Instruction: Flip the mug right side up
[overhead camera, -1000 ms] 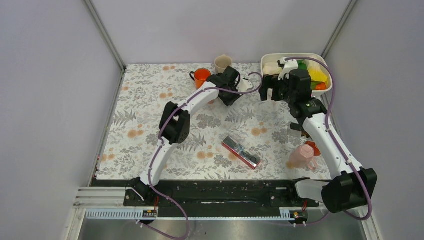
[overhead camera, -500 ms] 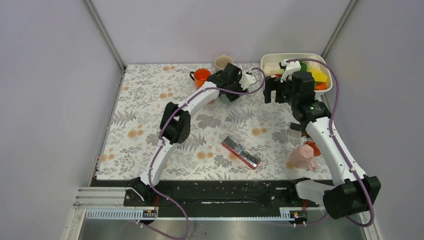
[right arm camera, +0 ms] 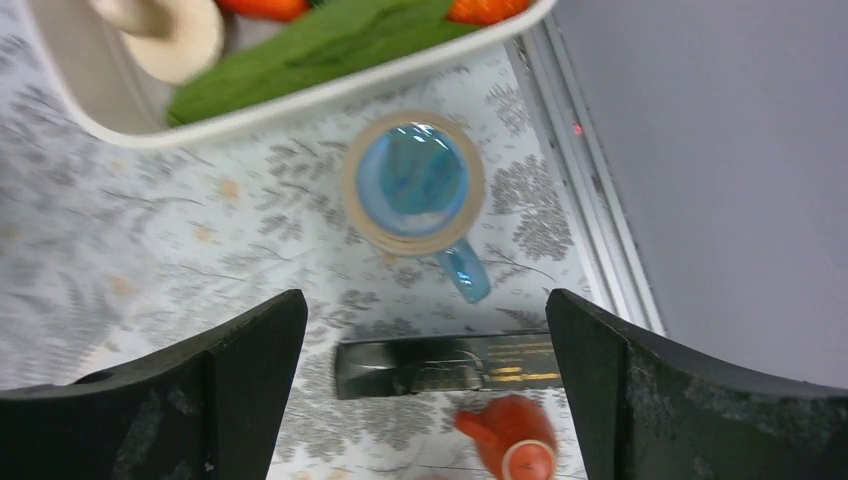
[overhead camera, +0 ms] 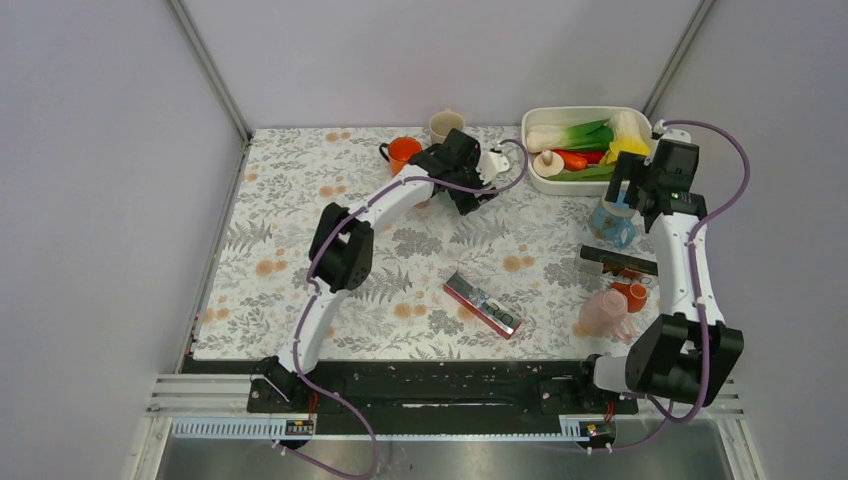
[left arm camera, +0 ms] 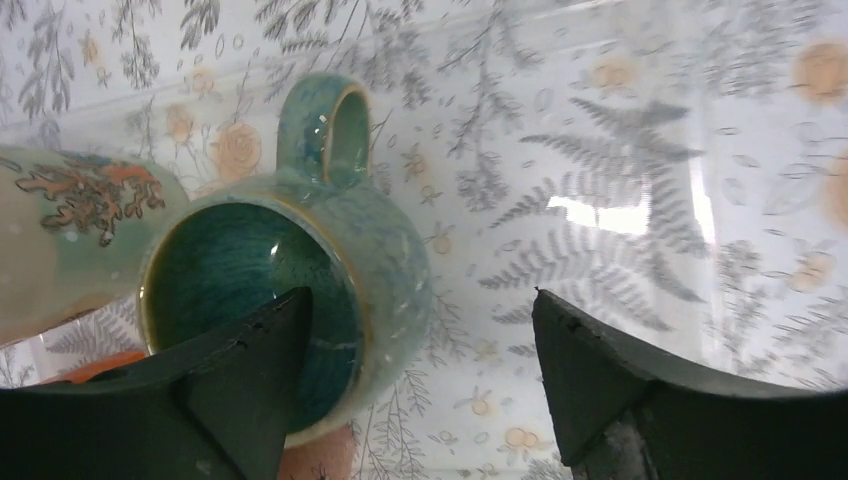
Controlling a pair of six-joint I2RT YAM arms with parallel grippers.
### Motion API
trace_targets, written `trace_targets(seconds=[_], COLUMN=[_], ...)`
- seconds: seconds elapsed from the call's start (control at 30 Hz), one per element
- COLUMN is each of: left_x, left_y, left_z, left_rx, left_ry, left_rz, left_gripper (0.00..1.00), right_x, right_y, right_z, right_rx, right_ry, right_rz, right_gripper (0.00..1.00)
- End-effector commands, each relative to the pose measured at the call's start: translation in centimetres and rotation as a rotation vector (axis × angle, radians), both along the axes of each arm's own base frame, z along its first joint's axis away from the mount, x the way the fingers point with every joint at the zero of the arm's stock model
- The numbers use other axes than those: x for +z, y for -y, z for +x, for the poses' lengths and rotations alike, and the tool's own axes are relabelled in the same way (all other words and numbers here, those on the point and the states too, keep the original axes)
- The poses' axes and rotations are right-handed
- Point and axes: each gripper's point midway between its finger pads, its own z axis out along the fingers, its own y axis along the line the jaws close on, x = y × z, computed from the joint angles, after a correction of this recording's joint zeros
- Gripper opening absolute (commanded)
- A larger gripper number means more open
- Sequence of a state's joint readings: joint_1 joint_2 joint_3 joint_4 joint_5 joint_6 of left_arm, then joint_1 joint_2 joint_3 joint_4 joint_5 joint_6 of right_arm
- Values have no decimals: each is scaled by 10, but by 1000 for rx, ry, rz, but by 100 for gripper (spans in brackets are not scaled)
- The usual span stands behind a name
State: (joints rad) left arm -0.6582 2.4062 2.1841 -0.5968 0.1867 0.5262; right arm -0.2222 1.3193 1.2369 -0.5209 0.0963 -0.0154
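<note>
In the left wrist view a teal glazed mug (left arm camera: 300,250) stands mouth up on the flowered cloth, its handle pointing away. My left gripper (left arm camera: 420,300) is open around its near wall: the left finger (left arm camera: 240,390) hangs over the mug's mouth and the right finger (left arm camera: 620,380) stands well clear of it. From above, the left gripper (overhead camera: 476,170) sits at the back middle of the table and hides that mug. My right gripper (right arm camera: 425,300) is open with nothing in it, above a blue mug (right arm camera: 412,185) that stands upright.
A beige patterned mug (left arm camera: 70,230) is close on the teal mug's left. At the back stand an orange mug (overhead camera: 403,152) and a white vegetable tray (overhead camera: 585,182). A black box (overhead camera: 618,262), a small orange mug (overhead camera: 632,295), a pink cup (overhead camera: 605,312) and a red box (overhead camera: 485,305) lie nearer.
My left gripper has opened and let go of the teal mug. The right arm has swung from the vegetable tray out to the right, over the blue mug.
</note>
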Motion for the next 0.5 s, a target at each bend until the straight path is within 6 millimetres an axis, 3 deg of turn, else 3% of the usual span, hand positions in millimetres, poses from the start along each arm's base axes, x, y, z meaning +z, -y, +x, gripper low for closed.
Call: trace_targets(seconds=[0.0,0.2,0.27,0.47], left_x=[106,148,158,164], left_y=[27,24,19,3], left_z=[-32,-63,-68,-78], left_rx=[-139,-201,-192,-155], left_ry=[48,-25,-36,-79], left_rz=[-196,-236,-232,-198], left_gripper=[85,87,87,87], right_x=[-45,-89,-100,-124], right_y=[25,47,45,53], right_z=[-5,0,3,24], right_rx=[119,285,356,400], right_ry=[-140,-279,-284,-278], right_rz=[-140,-261,-236,-192], right_gripper=[99,99,99,93])
